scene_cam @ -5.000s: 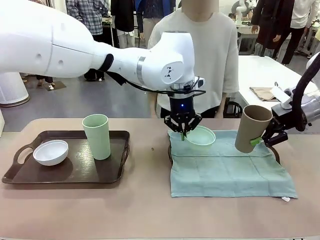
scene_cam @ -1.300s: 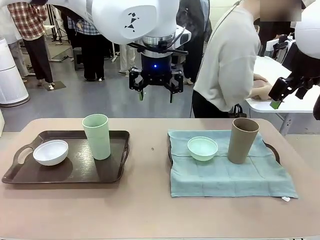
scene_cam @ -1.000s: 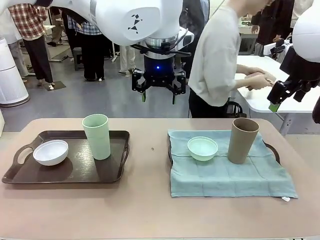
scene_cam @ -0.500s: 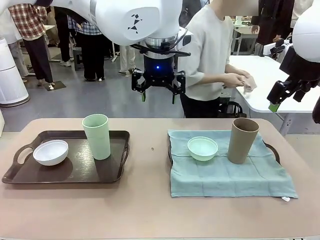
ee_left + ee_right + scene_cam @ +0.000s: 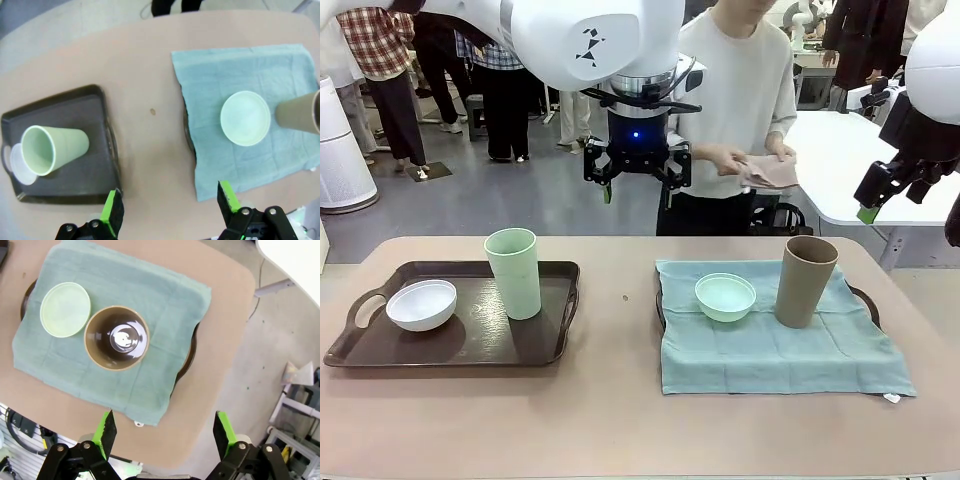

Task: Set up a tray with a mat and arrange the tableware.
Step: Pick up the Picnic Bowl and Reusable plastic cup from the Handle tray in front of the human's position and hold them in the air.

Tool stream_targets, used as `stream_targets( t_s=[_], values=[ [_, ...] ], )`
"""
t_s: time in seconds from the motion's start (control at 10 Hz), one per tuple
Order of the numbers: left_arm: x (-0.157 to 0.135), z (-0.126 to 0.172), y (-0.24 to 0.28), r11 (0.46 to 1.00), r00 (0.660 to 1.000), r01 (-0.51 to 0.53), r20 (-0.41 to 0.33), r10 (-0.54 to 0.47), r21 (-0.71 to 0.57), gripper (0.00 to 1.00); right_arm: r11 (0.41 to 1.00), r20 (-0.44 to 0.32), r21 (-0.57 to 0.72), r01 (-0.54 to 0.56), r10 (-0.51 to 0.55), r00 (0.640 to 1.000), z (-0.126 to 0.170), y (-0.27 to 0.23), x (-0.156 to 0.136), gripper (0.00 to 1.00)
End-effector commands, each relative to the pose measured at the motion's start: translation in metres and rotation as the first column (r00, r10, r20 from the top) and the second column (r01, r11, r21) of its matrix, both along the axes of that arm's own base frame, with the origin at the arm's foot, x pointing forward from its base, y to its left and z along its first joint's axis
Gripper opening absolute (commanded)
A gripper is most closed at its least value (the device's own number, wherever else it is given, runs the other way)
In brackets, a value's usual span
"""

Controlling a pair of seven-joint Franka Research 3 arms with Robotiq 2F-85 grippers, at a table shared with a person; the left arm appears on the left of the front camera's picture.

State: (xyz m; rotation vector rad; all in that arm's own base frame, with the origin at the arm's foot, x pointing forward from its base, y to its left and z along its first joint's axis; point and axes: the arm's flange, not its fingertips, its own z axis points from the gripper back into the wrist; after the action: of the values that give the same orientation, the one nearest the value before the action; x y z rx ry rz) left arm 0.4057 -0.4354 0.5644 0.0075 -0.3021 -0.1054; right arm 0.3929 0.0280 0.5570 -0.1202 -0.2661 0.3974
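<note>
The front view looks down at a slant across the counter (image 5: 620, 420) toward the person (image 5: 740, 90) at its far side, from near. Both wrist views look steeply down on it from high up; beyond each pair of jaws lie the same mat (image 5: 225, 70), mint green bowl (image 5: 245, 118) and taupe cup (image 5: 300, 117).

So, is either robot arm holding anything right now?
Nothing is held: the jaws on the left arm and the right arm both stand open and empty.

- The table (image 5: 620, 420) is beige, with rounded corners.
- A dark tray (image 5: 480, 342) lies on its left part.
- A second tray (image 5: 863, 296) lies on its right part, under a teal mat (image 5: 790, 360) whose front edge rests on the table.
- A small dark speck (image 5: 625, 297) sits between the trays.
</note>
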Motion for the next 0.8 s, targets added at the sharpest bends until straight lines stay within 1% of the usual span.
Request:
stream_targets(
  t_s=[0.0, 0.1, 0.2, 0.3, 0.4, 0.6, 0.7],
  values=[
    [0.001, -0.010, 0.035, 1.000, 0.996, 0.003, -0.089, -0.004, -0.019, 0.98, 0.997, -0.039, 0.024, 0.075, -0.074, 0.997, -0.008, -0.015, -0.001, 1.00],
    [0.001, -0.006, 0.064, 0.997, 0.993, -0.024, -0.119, 0.015, -0.075, 0.98, 0.991, -0.057, 0.104, 0.082, -0.076, 0.995, -0.002, -0.030, -0.004, 1.00],
    [-0.001, 0.003, 0.101, 0.985, 0.992, -0.062, -0.117, 0.043, -0.159, 0.98, 0.974, -0.060, 0.201, 0.103, -0.093, 0.994, 0.007, -0.057, -0.008, 1.00],
    [0.001, 0.010, 0.141, 0.971, 0.989, -0.080, -0.136, 0.050, -0.226, 0.98, 0.946, -0.082, 0.289, 0.145, -0.126, 0.989, 0.012, -0.086, -0.011, 1.00],
    [0.000, 0.013, 0.181, 0.965, 0.987, -0.081, -0.153, 0.043, -0.250, 0.98, 0.910, -0.114, 0.369, 0.187, -0.156, 0.981, 0.012, -0.113, -0.017, 1.00],
    [0.006, 0.009, 0.237, 0.967, 0.981, -0.056, -0.193, 0.007, -0.249, 0.98, 0.853, -0.163, 0.453, 0.258, -0.205, 0.965, 0.004, -0.158, -0.024, 1.00],
    [0.011, 0.009, 0.262, 0.965, 0.975, -0.063, -0.224, 0.004, -0.255, 0.98, 0.819, -0.195, 0.498, 0.285, -0.215, 0.957, -0.001, -0.177, -0.027, 1.00]
  ],
)
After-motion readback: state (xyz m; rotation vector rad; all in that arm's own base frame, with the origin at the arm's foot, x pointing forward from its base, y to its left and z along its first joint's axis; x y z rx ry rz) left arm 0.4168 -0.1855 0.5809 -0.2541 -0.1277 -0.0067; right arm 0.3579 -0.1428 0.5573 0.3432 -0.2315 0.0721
